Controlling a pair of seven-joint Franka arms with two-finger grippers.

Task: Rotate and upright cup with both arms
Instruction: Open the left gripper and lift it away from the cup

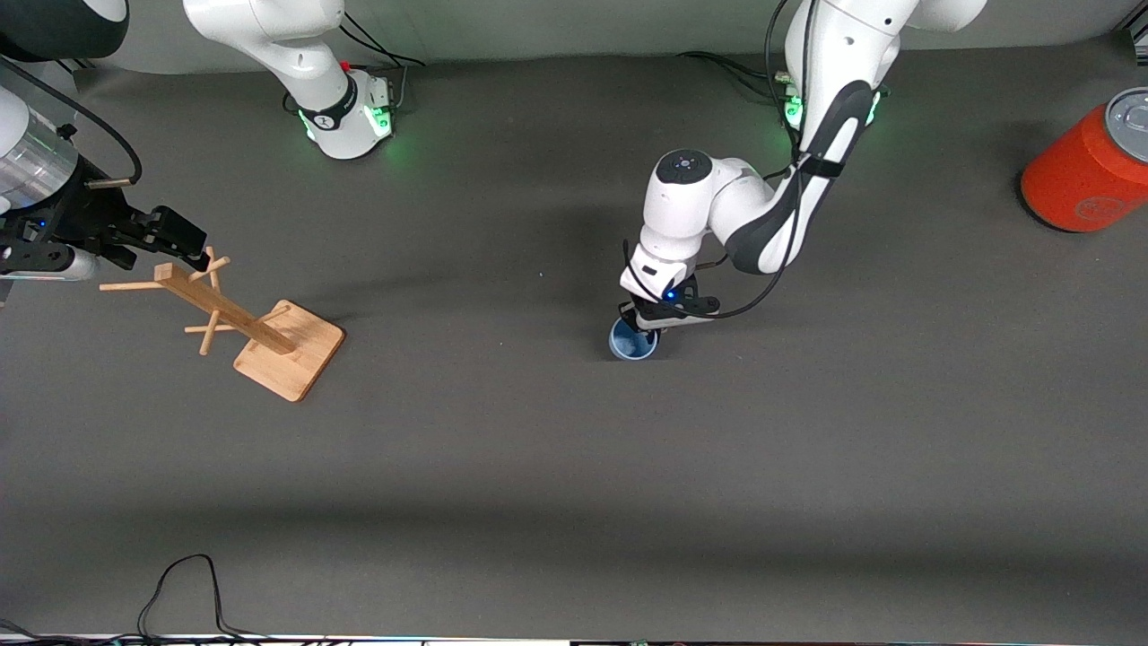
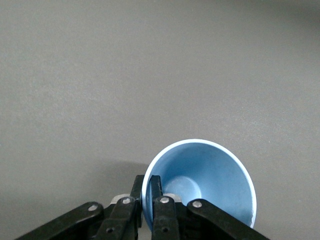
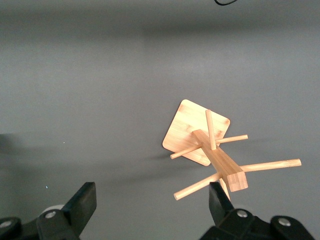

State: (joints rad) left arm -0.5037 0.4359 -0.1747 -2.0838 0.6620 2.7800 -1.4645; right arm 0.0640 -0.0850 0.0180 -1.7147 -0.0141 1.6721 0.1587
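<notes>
Cup (image 1: 632,344) – light blue, plain, pinched at its rim by the black left gripper (image 2: 148,199). Table (image 1: 574,449) – flat grey. Wooden rack (image 1: 235,317) under the black right gripper (image 3: 152,206) – pale tan. Can (image 1: 1091,164) – red-orange, silver top.

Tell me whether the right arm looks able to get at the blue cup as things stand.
Probably yes, but not cleanly: the cup stands mid-table with the left pincer clamped on its rim, crowding it. The right pincer, open, hangs over the wooden rack, with bare table between.
</notes>
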